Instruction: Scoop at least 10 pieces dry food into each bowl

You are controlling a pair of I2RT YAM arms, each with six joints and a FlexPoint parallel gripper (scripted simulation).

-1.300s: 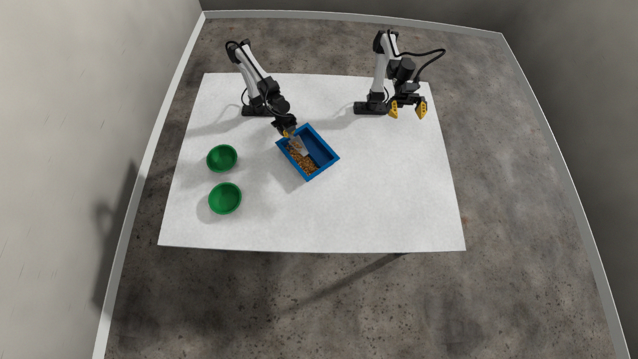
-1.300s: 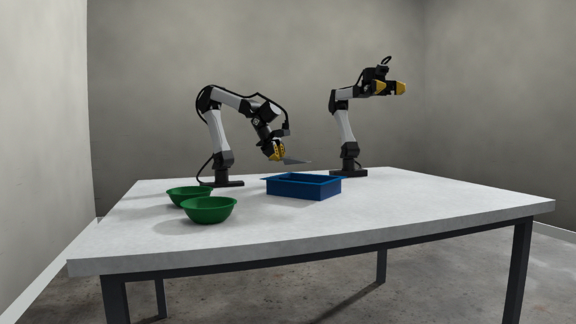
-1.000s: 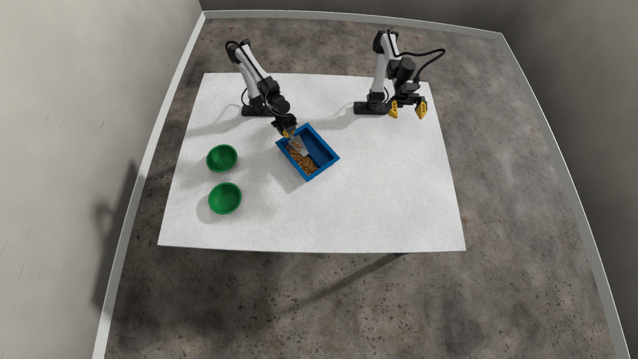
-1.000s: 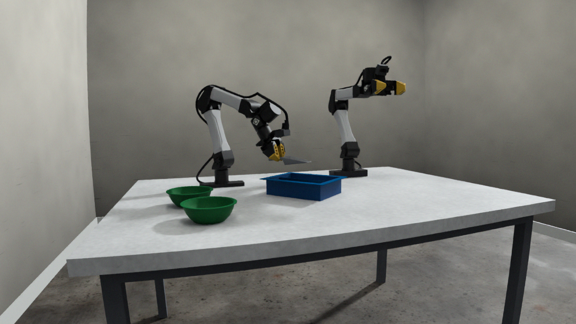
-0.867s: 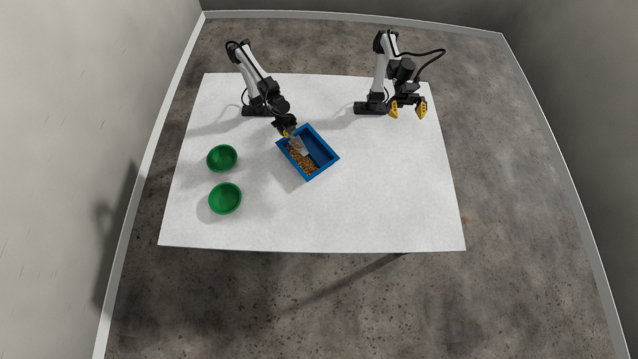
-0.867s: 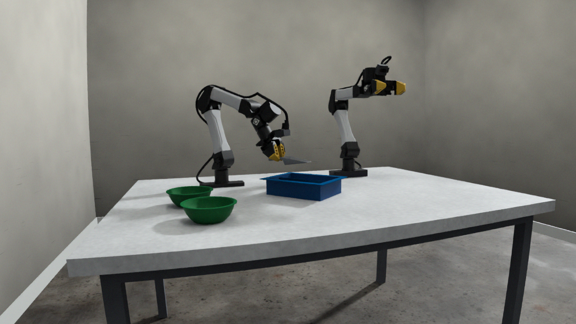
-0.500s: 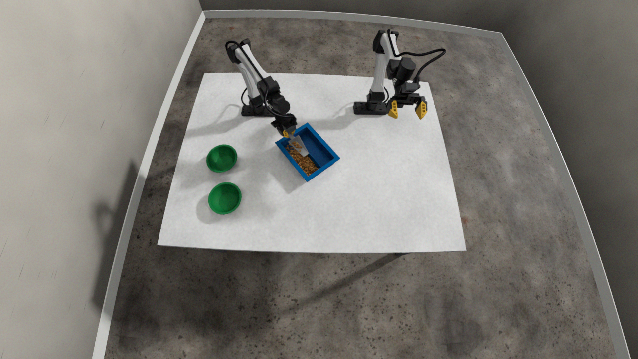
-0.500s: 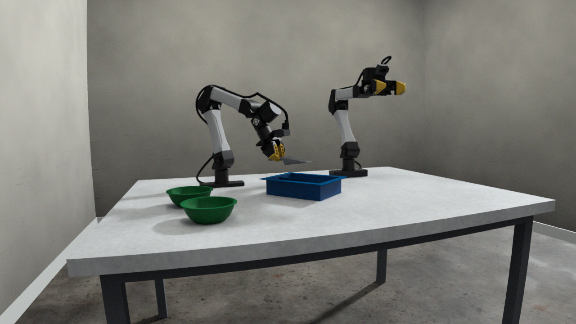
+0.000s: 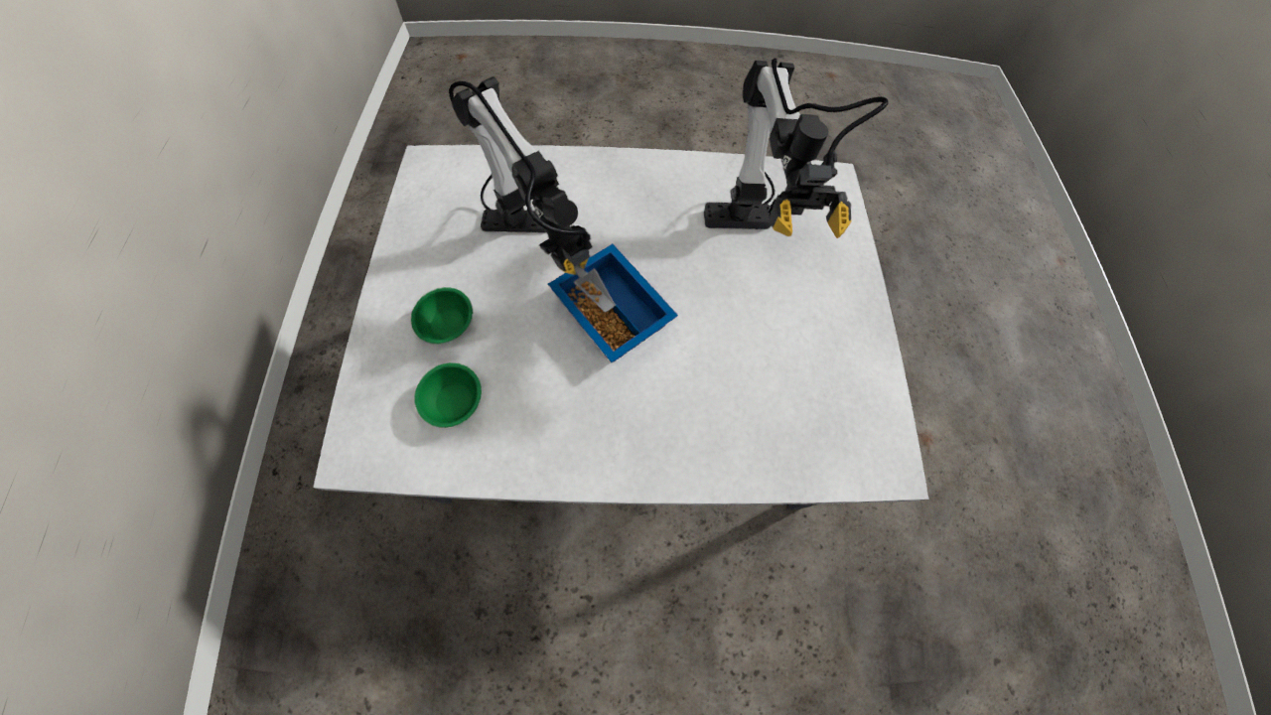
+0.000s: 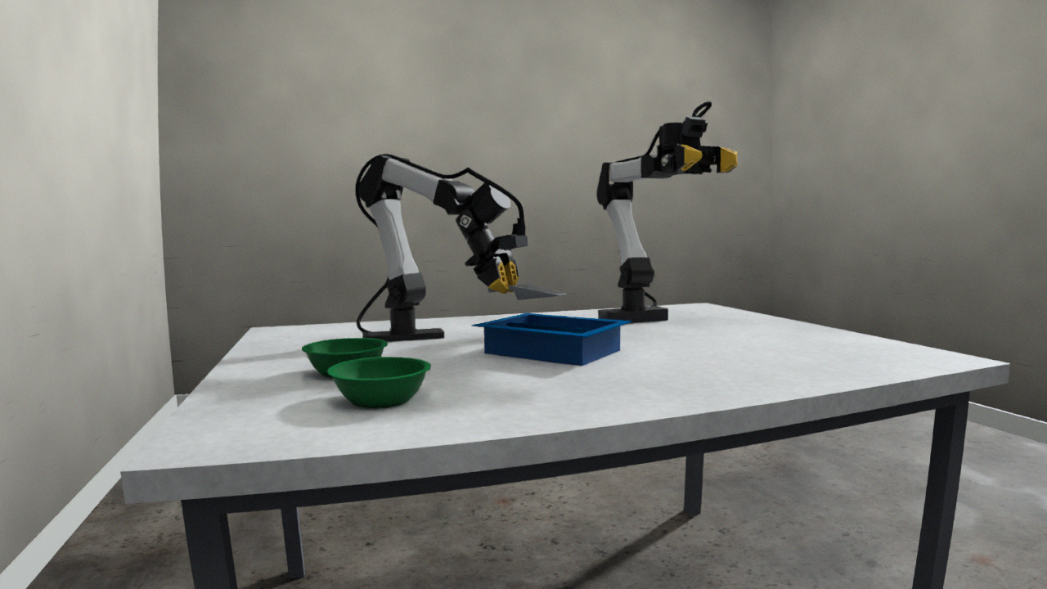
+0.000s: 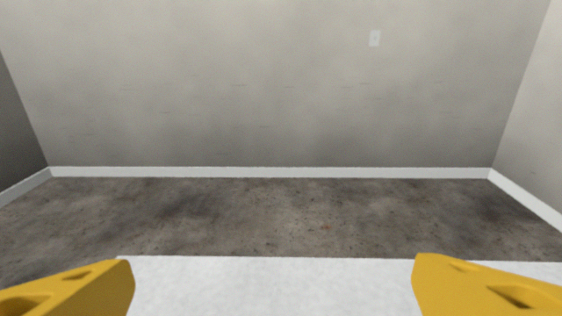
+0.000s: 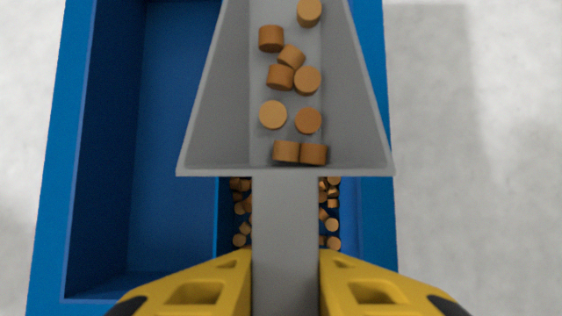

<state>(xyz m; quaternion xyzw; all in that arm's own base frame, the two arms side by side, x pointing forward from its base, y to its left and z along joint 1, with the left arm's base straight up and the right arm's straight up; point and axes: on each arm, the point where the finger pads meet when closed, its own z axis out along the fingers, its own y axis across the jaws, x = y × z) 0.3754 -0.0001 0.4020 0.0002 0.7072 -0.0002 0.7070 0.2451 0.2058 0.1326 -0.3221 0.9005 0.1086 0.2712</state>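
The tip of the scoop (image 9: 597, 290) (image 10: 537, 293) (image 12: 221, 110) is cut off at the top of the right wrist view, so its full load cannot be counted; nine pieces (image 12: 307, 80) show in it. Its handle hides part of the food (image 9: 613, 327) (image 12: 332, 224) in the box (image 9: 643, 336) (image 10: 534, 343) (image 12: 48, 175), and in the exterior view the box's walls hide the food altogether. The inside of the far bowl (image 9: 441, 315) (image 10: 343, 345) and that of the near bowl (image 9: 448, 394) (image 10: 379, 380) are mostly hidden there too, but from the top no pieces can be made out in either.

No writing can be read on anything.

The scoop points away from the right gripper (image 9: 576, 265) (image 10: 506, 281) (image 12: 285, 263), its long axis roughly along the box's length. The right gripper is clamped on the handle, holding the scoop above the box. The left gripper (image 9: 811, 219) (image 10: 710, 159) (image 11: 273, 269) is wide open, well apart from the box. Both bowls stand upright on the table (image 9: 711, 426) (image 10: 658, 388) (image 11: 272, 285).

Between the earlier pictures and now, no shift can be made out in either the top or the exterior view. Whether any of the small pieces of food (image 9: 590, 289) (image 12: 281, 77) in the scoop (image 9: 603, 294) (image 10: 537, 293) (image 12: 224, 110) have rolled is too small to tell.
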